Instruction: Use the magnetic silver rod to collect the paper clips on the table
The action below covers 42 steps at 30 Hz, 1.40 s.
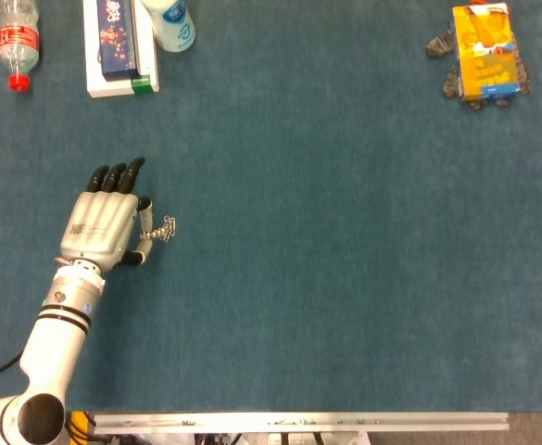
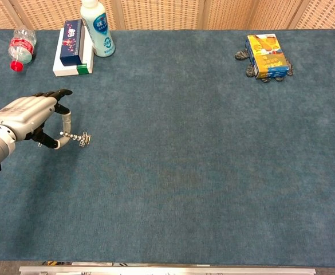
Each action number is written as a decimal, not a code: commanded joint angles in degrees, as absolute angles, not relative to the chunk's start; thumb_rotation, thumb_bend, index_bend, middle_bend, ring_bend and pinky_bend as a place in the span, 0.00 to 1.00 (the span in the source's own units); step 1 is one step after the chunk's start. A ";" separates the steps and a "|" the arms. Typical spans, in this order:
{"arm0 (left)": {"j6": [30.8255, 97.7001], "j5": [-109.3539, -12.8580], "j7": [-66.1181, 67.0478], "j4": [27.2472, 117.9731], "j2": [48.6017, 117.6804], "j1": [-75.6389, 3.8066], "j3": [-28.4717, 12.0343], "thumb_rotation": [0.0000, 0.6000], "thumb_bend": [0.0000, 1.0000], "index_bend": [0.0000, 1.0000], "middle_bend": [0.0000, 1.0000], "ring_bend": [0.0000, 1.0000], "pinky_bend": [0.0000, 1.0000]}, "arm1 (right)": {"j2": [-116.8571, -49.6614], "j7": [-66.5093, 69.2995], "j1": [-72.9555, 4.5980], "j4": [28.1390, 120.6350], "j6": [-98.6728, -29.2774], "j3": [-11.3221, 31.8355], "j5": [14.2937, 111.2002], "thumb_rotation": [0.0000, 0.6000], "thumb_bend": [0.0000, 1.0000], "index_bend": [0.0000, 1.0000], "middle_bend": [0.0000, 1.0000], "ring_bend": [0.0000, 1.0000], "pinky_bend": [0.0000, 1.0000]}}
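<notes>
Silver rod sits pinched in our left hand, clips clinging to its tip; we see one loose.

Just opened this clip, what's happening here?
The robot's left hand pinches a short silver rod between thumb and a finger, low over the blue table near its left edge. A small cluster of paper clips hangs at the rod's tip. One loose clip shows elsewhere on the table. The right hand is out of both views. Bottles and boxes sit untouched along the far edge.
</notes>
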<state>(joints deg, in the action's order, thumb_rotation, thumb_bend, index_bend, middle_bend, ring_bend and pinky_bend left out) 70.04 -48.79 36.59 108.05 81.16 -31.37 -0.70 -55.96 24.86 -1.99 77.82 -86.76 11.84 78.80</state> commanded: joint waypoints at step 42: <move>69.98 -48.47 37.15 108.03 81.90 -31.23 -1.55 1.00 0.36 0.62 0.04 0.00 0.00 | -56.83 25.58 -2.41 76.65 -86.01 11.51 78.91 1.00 0.37 0.24 0.16 0.00 0.01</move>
